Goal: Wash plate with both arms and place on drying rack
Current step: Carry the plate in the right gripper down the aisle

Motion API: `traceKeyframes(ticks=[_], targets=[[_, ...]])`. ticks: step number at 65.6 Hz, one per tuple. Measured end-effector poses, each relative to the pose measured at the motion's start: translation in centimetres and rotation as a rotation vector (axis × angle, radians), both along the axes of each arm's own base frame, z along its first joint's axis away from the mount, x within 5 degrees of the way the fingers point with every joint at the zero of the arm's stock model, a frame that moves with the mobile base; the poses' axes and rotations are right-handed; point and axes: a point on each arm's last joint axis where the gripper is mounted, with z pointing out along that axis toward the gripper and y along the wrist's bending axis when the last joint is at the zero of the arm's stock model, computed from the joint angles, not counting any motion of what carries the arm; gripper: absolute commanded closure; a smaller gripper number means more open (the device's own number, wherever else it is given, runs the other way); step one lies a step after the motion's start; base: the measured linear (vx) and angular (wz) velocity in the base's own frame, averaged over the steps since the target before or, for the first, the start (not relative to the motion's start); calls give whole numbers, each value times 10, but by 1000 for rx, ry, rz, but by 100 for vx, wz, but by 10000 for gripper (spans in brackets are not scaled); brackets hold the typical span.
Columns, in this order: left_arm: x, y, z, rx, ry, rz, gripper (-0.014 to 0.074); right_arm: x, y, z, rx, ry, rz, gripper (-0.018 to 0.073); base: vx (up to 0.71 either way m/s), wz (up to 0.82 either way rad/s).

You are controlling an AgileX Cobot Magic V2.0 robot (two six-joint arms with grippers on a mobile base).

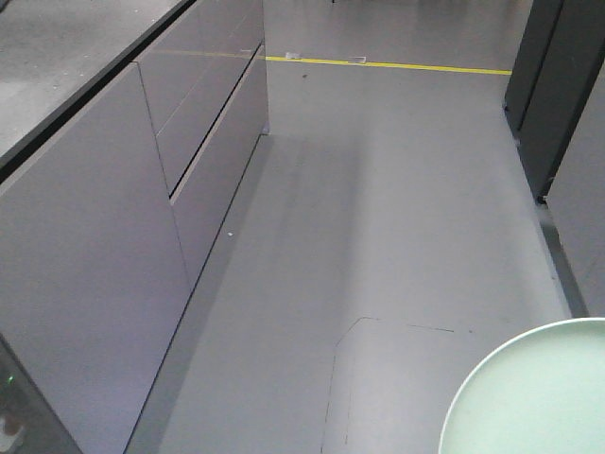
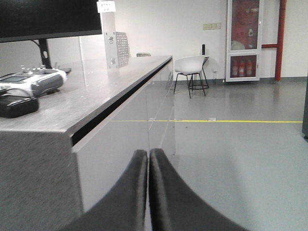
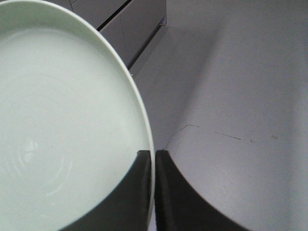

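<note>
Right end effector point(image 3: 153, 156) pinches plate point(image 3: 62, 120) by its rim only, well apart from the surface point(image 2: 96, 91), over floor point(image 1: 397, 189). Left end effector point(image 2: 148, 154) closed, empty. My worry: one-edge grip slips on any swing, plate drops, breaks.

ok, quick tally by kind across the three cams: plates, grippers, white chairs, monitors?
Plate: 1, the plate, also seen in the front view
Grippers: 2, left gripper shut on nothing, right gripper shut on the plate's rim
White chair: 1, white chair
Monitor: 1, monitor
Total: 5
</note>
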Motion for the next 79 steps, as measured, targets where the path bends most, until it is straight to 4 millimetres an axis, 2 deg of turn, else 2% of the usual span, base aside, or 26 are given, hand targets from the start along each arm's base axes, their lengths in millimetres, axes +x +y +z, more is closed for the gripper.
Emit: traceKeyframes(ticks=[79], targets=[[0,0,0,0,0,0,601,0,0,0,-1,4,0,564,31,-13]])
